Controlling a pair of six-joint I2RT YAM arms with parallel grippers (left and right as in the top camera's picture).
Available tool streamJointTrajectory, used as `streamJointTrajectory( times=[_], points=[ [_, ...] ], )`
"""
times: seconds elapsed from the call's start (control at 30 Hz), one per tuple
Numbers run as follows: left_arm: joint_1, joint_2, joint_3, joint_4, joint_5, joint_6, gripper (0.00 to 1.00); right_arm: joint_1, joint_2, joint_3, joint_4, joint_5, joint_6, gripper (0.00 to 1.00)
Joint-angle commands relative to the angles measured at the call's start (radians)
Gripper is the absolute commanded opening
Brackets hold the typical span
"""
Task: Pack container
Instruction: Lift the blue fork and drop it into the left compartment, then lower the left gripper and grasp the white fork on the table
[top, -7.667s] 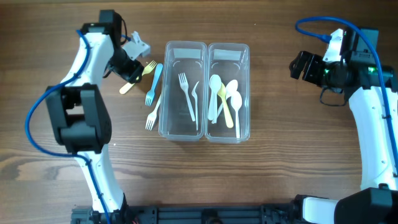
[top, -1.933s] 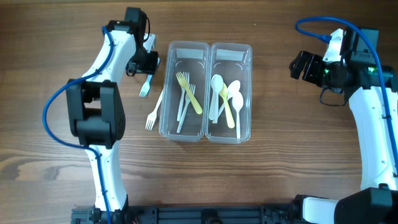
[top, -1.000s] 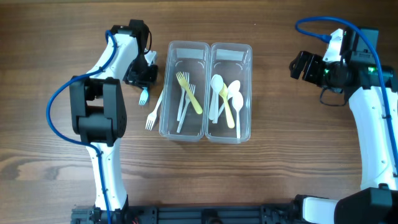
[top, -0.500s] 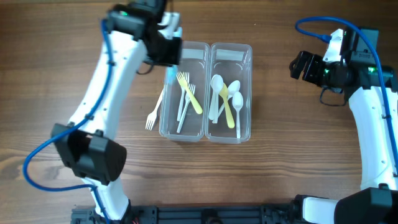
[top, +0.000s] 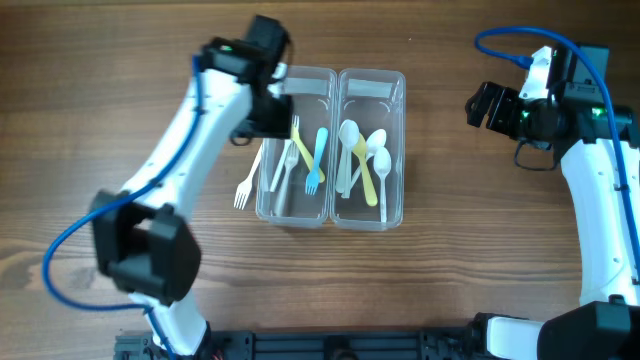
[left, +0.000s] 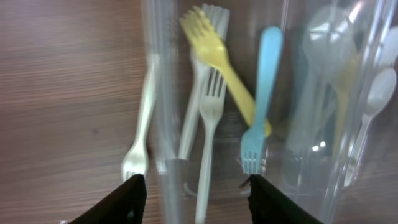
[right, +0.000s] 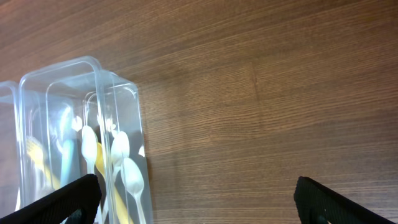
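Note:
Two clear containers stand side by side. The left container (top: 265, 205) holds a blue fork (top: 317, 158), a yellow fork (top: 303, 148) and white forks. The right container (top: 396, 215) holds white and yellow spoons (top: 362, 160). One white fork (top: 245, 180) lies on the table just left of the left container. My left gripper (top: 272, 120) hovers open and empty over the left container's left wall. In the left wrist view its fingers (left: 199, 199) frame that wall and a white fork inside the container. My right gripper (top: 480, 105) is open and empty, far right.
The wooden table (top: 480, 260) surrounds the containers. In the right wrist view the open fingers (right: 196, 205) look over bare wood, with the spoon container (right: 118, 87) at the left.
My left gripper took the blue fork from the table, carried it over the left container and let go. The blue fork now lies inside. The right arm has not moved.

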Motion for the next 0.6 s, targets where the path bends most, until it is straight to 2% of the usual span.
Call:
streamJointTrajectory(
  times=[0.0, 0.1, 0.23, 0.33, 0.57],
  points=[
    [0.14, -0.076, 0.027, -0.015, -0.087, 0.063, 0.63, -0.001, 0.008, -0.011, 0.003, 0.0, -0.011, 1.0],
    [0.228, -0.049, 0.023, -0.013, -0.07, 0.146, 0.6, -0.001, 0.009, -0.011, 0.003, 0.0, -0.011, 1.0],
    [0.238, 0.006, 0.023, -0.038, -0.014, 0.241, 0.51, -0.001, 0.008, -0.011, 0.004, 0.0, -0.011, 1.0],
    [0.206, 0.05, -0.002, -0.043, -0.016, 0.244, 0.51, -0.001, 0.008, -0.011, 0.004, 0.0, -0.011, 1.0],
    [0.182, 0.07, -0.201, 0.08, -0.016, 0.242, 0.5, -0.001, 0.008, -0.011, 0.003, 0.0, -0.011, 1.0]
  ],
)
